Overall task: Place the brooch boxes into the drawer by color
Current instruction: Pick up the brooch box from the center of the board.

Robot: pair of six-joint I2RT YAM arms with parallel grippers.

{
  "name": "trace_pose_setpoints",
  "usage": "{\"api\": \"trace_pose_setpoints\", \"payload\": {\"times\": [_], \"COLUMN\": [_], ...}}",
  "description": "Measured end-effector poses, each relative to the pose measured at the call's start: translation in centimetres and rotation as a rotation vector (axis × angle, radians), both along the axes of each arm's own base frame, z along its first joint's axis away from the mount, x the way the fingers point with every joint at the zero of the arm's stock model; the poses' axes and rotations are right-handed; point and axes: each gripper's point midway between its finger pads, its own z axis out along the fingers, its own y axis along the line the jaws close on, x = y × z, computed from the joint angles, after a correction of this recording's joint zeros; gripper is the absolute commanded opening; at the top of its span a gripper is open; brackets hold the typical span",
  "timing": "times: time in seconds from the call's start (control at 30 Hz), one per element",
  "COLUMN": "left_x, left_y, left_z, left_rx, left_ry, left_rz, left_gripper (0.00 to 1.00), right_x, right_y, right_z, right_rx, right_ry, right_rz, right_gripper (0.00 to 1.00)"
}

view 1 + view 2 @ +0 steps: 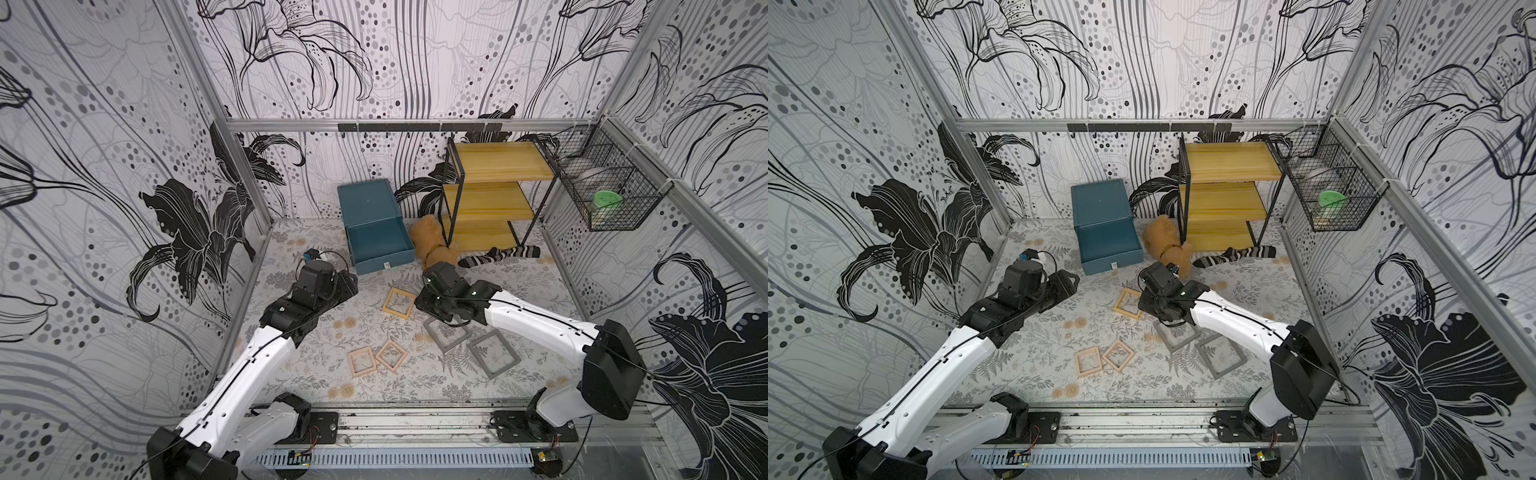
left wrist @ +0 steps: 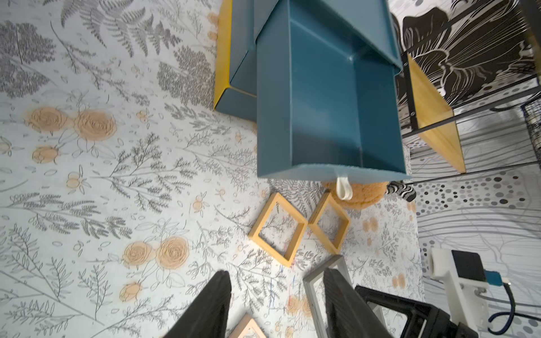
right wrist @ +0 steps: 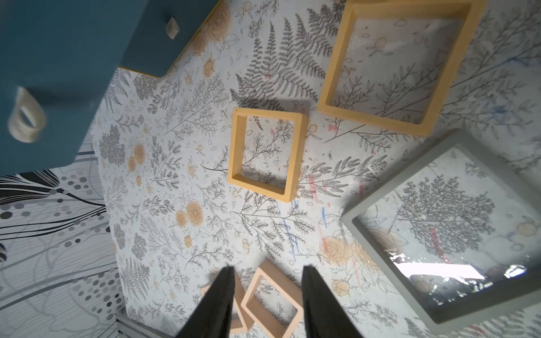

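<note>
Brooch boxes (image 1: 400, 303) lay scattered on the floral mat (image 1: 332, 345) at centre frame, just below the drawer (image 1: 384, 262), whose top tray stood pulled out. Left gripper (image 2: 275, 273) and right gripper (image 3: 268, 267) hovered with fingers released, grasping nothing.

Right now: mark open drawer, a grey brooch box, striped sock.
open drawer (image 1: 376, 241), in a top view, inner floor.
grey brooch box (image 1: 494, 354), in a top view, clear centre.
striped sock (image 1: 498, 254), in a top view, middle.

Robot lab cell, aluminium frame (image 1: 374, 124), printed walls (image 1: 104, 124)
</note>
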Motion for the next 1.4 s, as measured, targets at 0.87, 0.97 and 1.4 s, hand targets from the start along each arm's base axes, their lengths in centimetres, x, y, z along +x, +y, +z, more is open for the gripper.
{"api": "trace_pose_setpoints", "payload": {"times": [0.87,0.97,1.4], "left_x": [-6.3,-6.7,-7.7], "left_y": [-2.0,-2.1,-2.4], "left_z": [-4.4,-4.8,-5.9], "left_rx": [0.008,0.034,0.084], "left_ry": [0.068,0.080,0.120], "left_rz": [-0.196,-0.222,-0.272], "left_gripper": [0.51,0.51,0.51], "right_x": [2.2,2.6,3.5], "right_y": [2.5,3.1,3.9], "right_z": [-7.4,-7.6,-8.8], "right_rx": [-0.135,-0.135,-0.170], "right_ry": [0.020,0.021,0.037], "right_rz": [-0.042,-0.042,-0.046], "right_gripper": [0.29,0.28,0.24]}}
